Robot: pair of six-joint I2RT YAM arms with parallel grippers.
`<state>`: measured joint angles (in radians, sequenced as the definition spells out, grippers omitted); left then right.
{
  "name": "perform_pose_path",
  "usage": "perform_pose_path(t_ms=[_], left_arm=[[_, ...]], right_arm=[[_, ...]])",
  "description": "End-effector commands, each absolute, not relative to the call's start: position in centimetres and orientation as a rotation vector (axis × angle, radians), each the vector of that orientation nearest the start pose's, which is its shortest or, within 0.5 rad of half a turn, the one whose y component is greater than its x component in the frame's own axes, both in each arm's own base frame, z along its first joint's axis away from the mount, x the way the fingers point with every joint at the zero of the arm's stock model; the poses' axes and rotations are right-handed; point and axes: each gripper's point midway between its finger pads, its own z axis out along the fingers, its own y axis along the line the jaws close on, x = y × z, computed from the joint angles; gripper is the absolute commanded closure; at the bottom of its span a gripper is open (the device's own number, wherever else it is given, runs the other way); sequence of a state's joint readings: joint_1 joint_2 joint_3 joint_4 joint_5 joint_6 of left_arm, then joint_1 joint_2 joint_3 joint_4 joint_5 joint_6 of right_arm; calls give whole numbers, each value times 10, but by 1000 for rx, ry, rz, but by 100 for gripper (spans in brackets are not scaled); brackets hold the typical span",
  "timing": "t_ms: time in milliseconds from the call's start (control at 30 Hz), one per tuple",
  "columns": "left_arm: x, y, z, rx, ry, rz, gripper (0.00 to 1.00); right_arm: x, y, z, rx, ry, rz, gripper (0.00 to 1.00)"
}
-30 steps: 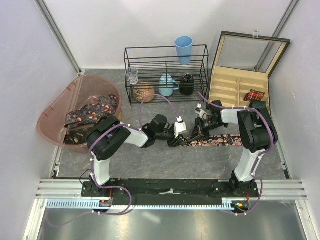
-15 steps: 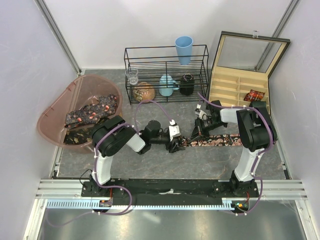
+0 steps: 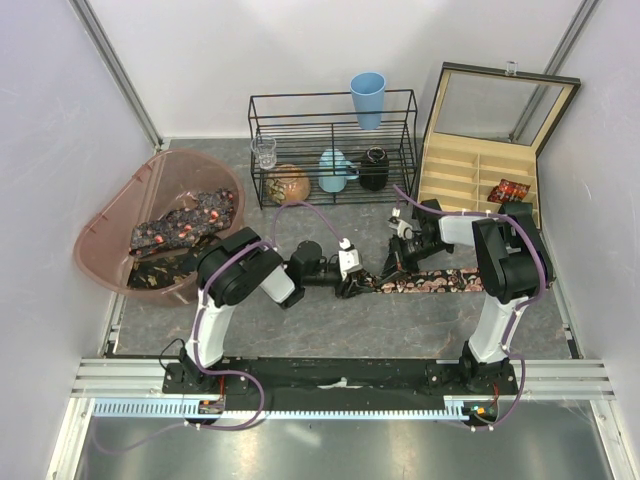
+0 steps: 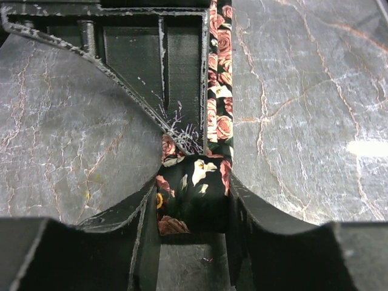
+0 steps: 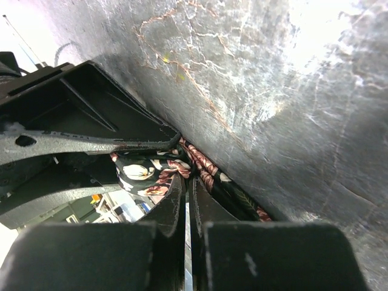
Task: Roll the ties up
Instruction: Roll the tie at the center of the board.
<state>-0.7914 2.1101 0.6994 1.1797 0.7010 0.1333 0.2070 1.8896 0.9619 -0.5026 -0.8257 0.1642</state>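
A: left gripper point(image 4: 194, 209) clamps the rolled end point(image 4: 194, 191) side to side; right gripper point(image 5: 185, 200) shut, tips pressing the fabric just beside it

B: rest of the tie point(image 3: 432, 283) lies flat on the table point(image 3: 330, 328), running right. Advice: turn the roll squarely along the strip, tension even, or it will likely cone

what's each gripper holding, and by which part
Left fingers clasp the tie by its rolled end. Right fingers, shut, touch it beside the roll; grip unclear.

No legible text, labels, brands or numbers in any view.
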Motion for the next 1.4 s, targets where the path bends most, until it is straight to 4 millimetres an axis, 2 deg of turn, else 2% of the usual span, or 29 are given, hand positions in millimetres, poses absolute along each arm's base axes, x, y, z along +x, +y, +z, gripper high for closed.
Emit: perform_pose_path(t_ms=[0, 33, 133, 200, 333, 400, 433, 467, 533, 667, 833, 967, 1100, 1200, 1367], left_arm=[[235, -398, 11, 1382, 1446, -1012, 65], [244, -402, 21, 1383, 1445, -969, 66], [246, -398, 12, 1435, 1558, -898, 67], [247, -399, 19, 1453, 1580, -873, 66], [245, -398, 17, 1536, 1724, -797, 66], [242, -399, 13, 1570, 1783, -758, 72], [250, -405, 22, 1565, 1784, -724, 73], [243, -397, 15, 1606, 1853, -704, 74], [245, -402, 23, 1627, 1855, -670, 75], [235, -390, 15, 1740, 1908, -566, 78], [232, -374, 3, 1812, 1944, -492, 81], [228, -369, -4, 1843, 1949, -495, 82], [225, -368, -9, 1859, 1952, -507, 82], [225, -369, -11, 1866, 1951, -508, 82], [224, -368, -12, 1882, 1939, -511, 83]], right_arm=[[247, 162, -38, -266, 3017, 889, 100], [250, 164, -37, -277, 3005, 892, 100], [250, 171, -37, -295, 2995, 905, 100], [250, 175, -37, -307, 2992, 916, 100], [251, 182, -35, -288, 2980, 962, 100], [253, 184, -32, -288, 2968, 979, 100], [255, 186, -30, -290, 2957, 993, 100], [257, 188, -28, -290, 2950, 1000, 100], [258, 190, -26, -290, 2937, 1023, 100], [257, 196, -21, -281, 2923, 1086, 99], [273, 188, 1, -208, 2862, 1158, 81], [277, 180, 26, -209, 2817, 1249, 74], [269, 175, 46, -204, 2784, 1358, 64], [264, 173, 53, -222, 2762, 1393, 53], [261, 181, 71, -238, 2684, 1519, 52]])
